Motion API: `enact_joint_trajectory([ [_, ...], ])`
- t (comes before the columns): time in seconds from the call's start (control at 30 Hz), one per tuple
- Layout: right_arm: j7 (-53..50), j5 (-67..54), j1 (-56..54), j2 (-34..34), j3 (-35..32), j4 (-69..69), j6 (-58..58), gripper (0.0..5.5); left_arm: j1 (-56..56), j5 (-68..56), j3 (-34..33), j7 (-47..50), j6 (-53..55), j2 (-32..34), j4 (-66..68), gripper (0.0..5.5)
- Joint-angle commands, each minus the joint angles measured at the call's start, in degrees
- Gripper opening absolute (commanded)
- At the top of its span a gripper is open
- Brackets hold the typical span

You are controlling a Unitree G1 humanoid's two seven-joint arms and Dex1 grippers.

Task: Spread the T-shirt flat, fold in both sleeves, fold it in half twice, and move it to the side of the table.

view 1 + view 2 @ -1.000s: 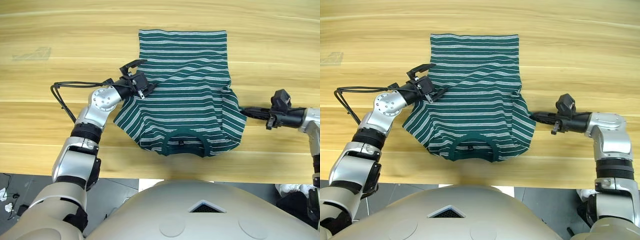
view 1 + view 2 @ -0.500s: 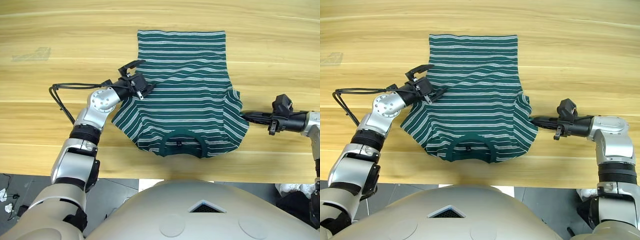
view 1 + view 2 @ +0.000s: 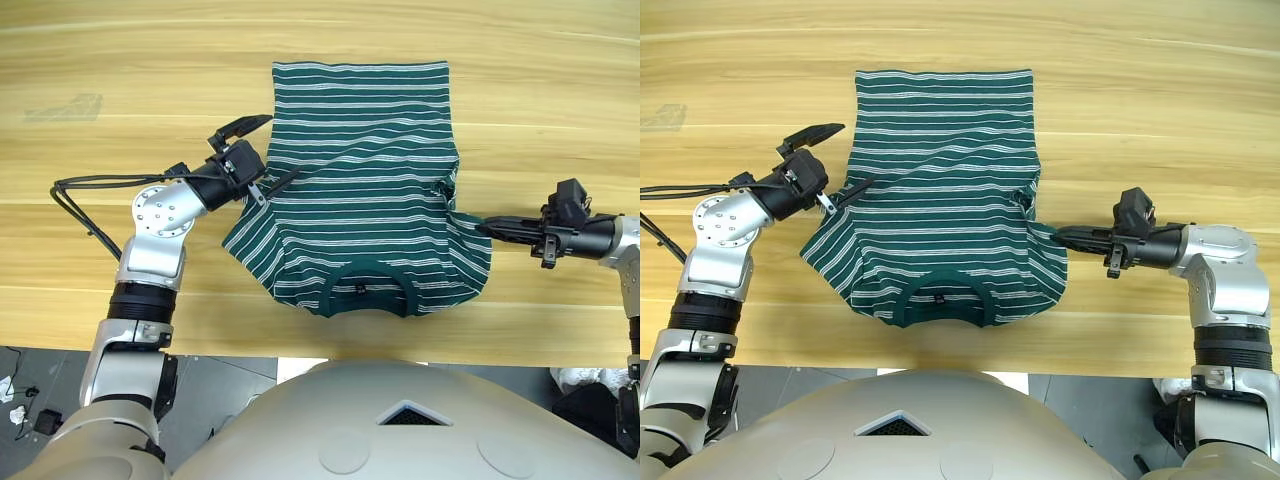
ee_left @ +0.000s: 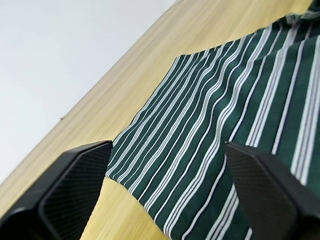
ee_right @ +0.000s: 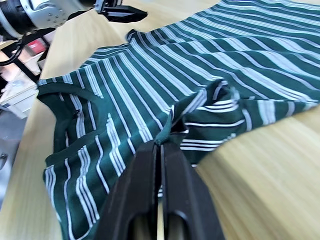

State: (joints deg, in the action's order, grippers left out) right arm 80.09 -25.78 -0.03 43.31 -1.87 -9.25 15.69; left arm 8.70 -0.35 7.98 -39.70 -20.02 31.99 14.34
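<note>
Light wood-grain counter is seen under everything, with its near edge running just in front of the robot. A dark green T-shirt with thin white stripes is laid on it between the two end effectors, mostly flat. The collar is turned toward the robot, nearer than either end effector, and the straight hem lies at the far end, beyond both of them. The left end effector is held at the shirt's left edge with its two fingers spread wide apart and nothing gripped. One finger is raised over bare wood just beside the cloth, and the other is pointed at a slanted crease in the body of the shirt. Whether that lower finger touches the fabric cannot be told. In the left wrist view striped cloth and bare counter are seen through the gap between the fingers. A black cable is looped over the counter behind the left wrist. The right end effector is closed, with its thin fingers pressed together on the edge of the right sleeve. The sleeve is bunched and wrinkled just ahead of the tip and drawn to a point there. The rest of the shirt is spread away from that tip toward the left end effector.
</note>
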Motion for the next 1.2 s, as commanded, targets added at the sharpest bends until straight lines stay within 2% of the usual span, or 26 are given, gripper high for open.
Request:
enact_joint_trajectory([
  [0.03,-1.8,1.0,0.4,-1.8,1.5,2.5,-1.0,0.05,-1.3,-0.7,-0.3,-0.9,2.0,0.3,-2.7,4.14],
  [0.47,-7.2,7.0,4.8,-6.5,10.2,9.5,-5.8,0.05,-3.4,-0.2,-1.0,0.4,2.0,-1.0,-5.2,4.14],
  [0.8,-4.1,-0.5,6.1,-5.4,9.2,12.9,0.5,1.66,-6.6,-1.7,-2.3,0.8,2.4,-1.4,-7.8,4.14],
  [0.9,-2.9,-3.7,6.7,-5.5,8.7,14.6,2.9,2.17,-9.8,-5.9,-4.0,0.0,3.6,-1.6,-11.4,4.14],
  [1.03,-5.3,-13.5,4.7,-8.0,2.4,16.5,8.6,2.87,-18.5,-20.9,-13.1,-0.1,9.8,-1.2,-23.3,4.14],
  [1.13,-14.7,-15.9,0.9,-11.9,-3.1,18.0,8.5,3.35,-34.0,-32.7,-21.4,3.9,15.5,-3.7,-37.3,4.14],
  [1.2,-20.4,-15.9,-0.7,-13.7,-5.9,20.0,7.7,3.35,-40.9,-39.6,-23.9,8.5,19.5,-6.6,-43.8,4.14],
])
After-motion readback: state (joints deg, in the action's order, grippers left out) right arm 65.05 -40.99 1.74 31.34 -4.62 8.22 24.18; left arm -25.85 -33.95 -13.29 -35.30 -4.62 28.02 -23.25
